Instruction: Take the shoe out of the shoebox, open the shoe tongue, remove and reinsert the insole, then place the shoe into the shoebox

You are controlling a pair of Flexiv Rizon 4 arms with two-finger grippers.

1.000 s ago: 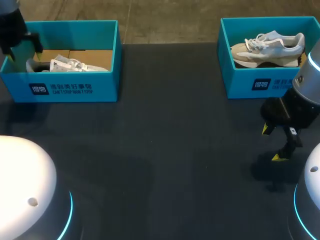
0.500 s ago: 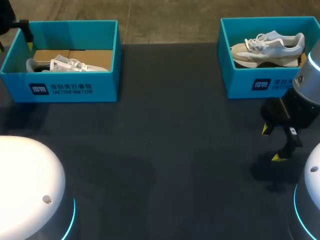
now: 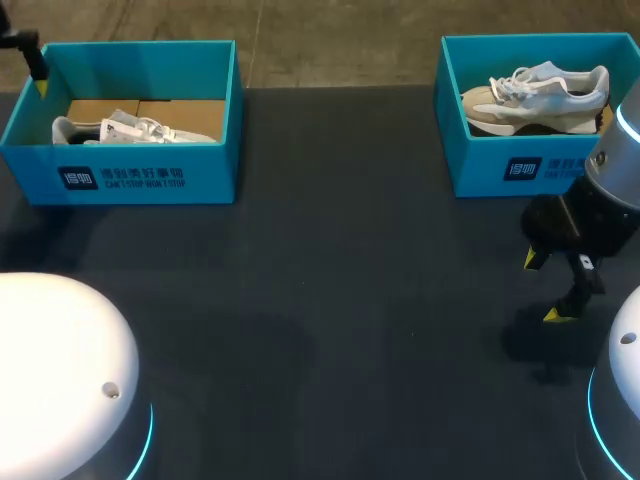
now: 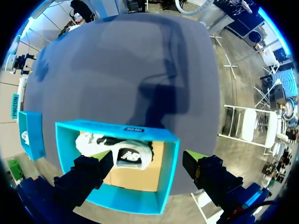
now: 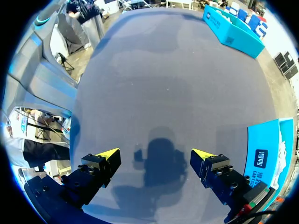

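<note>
Hovering over the shoebox (image 4: pixel 117 130) and shoe (image 4: pixel 128 154), left pincer (image 4: pixel 147 156) spread wide, right pincer (image 5: pixel 155 153) likewise spread above table (image 5: pixel 163 70).

Two boxes are set on the table (image 3: pixel 330 300), well apart: the left shoebox (image 3: pixel 135 170) at 10 o'clock, the right shoebox (image 3: pixel 500 170) at 2 o'clock. A first shoe (image 3: pixel 140 130) is laid in the former, a second shoe (image 3: pixel 535 100) in the latter. The right gripper (image 3: pixel 548 287) is held at 4 o'clock, and the left gripper (image 4: pixel 147 156) above the left shoebox's 10 o'clock corner.

an open teal shoebox (image 3: pixel 150 178) sits at the bench's far left corner, with a white shoe (image 3: pixel 135 130) lying on its side inside. a second teal shoebox (image 3: pixel 480 160) at the far right corner holds a beige-and-white shoe (image 3: pixel 535 100), its toe toward the bench's middle.
</note>
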